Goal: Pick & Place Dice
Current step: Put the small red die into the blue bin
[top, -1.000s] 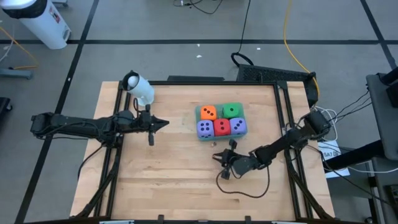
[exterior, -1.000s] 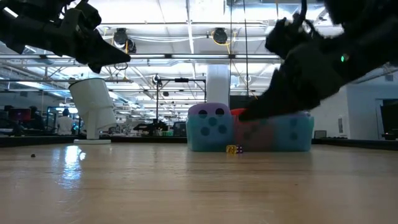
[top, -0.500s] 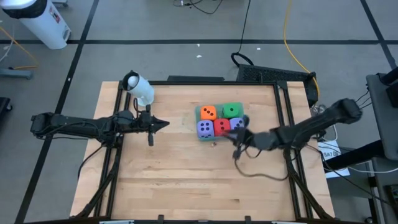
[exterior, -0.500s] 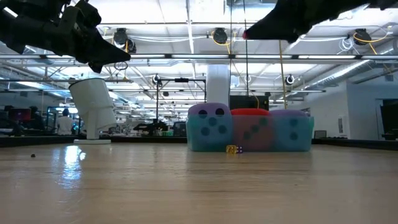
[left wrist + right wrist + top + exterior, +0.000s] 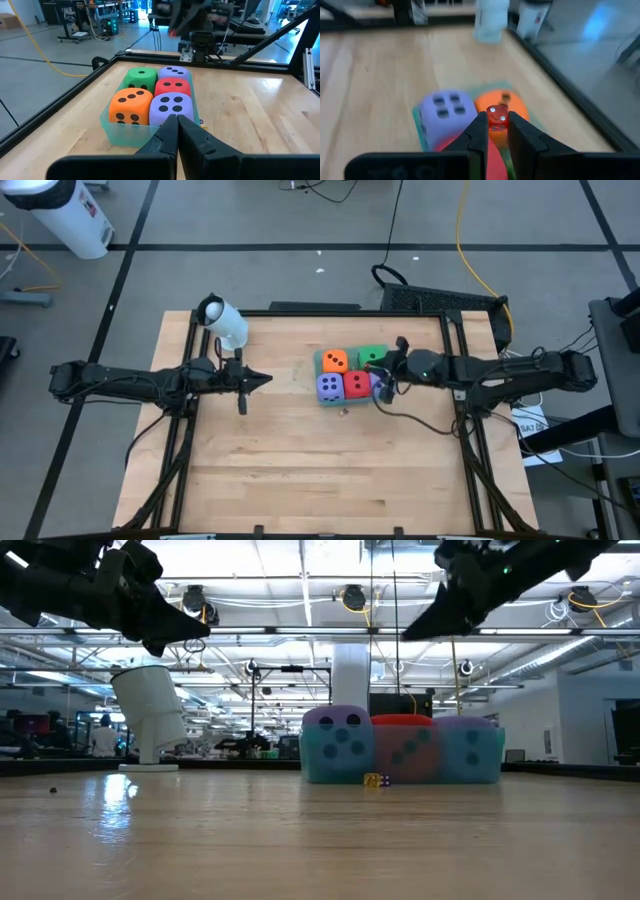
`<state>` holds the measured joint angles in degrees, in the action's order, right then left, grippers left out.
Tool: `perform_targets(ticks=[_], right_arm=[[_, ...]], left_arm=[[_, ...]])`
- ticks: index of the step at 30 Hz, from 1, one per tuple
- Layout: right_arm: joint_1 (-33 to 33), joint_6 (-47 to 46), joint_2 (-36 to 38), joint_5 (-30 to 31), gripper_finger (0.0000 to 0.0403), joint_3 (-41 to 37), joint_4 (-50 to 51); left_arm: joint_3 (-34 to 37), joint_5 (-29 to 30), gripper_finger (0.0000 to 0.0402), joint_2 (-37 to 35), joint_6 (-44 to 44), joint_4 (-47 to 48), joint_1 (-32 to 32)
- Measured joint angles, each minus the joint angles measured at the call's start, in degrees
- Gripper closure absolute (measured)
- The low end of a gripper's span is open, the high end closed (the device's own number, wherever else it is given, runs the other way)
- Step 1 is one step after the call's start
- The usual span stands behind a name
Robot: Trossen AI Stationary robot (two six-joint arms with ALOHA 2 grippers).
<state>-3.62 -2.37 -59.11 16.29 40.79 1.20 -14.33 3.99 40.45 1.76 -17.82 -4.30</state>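
- All five foam dice sit in the green tray [image 5: 112, 131]: the orange die [image 5: 131, 104] and a purple die [image 5: 172, 104] at the tray's end nearest my left arm, then the green die [image 5: 141, 79] and the red die [image 5: 172, 86], with the second purple die [image 5: 175, 73] at the far end.
- My right tool [image 5: 495, 120] hangs above the tray, over the end nearest my right arm, and pinches a small red die [image 5: 496, 116] between its tips.
- I judge this small die to be in mid-carry: it is lifted and over the tray, but not yet let go.
- Two more tiny dice [image 5: 377, 780], one yellow and one purplish, lie on the desk [image 5: 300, 470] just beside the tray's front wall. If they belong to the job, they are left to fetch.
- My left tool [image 5: 262, 379] waits well apart from the tray, pointing toward it, with its fingers pressed together on nothing.
- So the big dice look done. Dropping the small red one is the step in hand.
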Motion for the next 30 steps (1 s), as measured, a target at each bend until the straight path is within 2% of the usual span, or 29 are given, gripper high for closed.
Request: perform_targets(ticks=[6, 11, 17, 22, 25, 30], right_arm=[[-6.9, -0.4, -4.7, -6.4, 0.0358, 5.1, 12.1], [-8.8, 2.5, -10.8, -10.6, 0.0358, 9.6, 14.0], [-10.0, 10.5, -19.2, -11.9, 0.0358, 14.3, 14.7], [-11.9, 12.9, -23.5, -8.8, 0.0354, 16.3, 14.9], [-12.6, 13.3, -24.8, -7.5, 0.0327, 17.1, 14.6], [-13.3, 14.7, -25.5, -7.2, 0.0238, 17.1, 14.6]], left_arm=[[0.0, 0.3, 0.0391, 0.0, -0.6, -0.7, 0.0], [0.0, 0.3, 0.0392, 0.0, -1.3, -1.9, 0.0], [0.0, 0.4, 0.0391, 0.0, -1.5, -2.0, 0.0], [0.0, 0.2, 0.0392, 0.0, -1.5, -2.0, 0.1], [0.0, -0.1, 0.0392, 0.0, -1.5, -2.0, 0.1], [0.0, -0.5, 0.0391, 0.0, -1.6, -2.0, 0.1]])
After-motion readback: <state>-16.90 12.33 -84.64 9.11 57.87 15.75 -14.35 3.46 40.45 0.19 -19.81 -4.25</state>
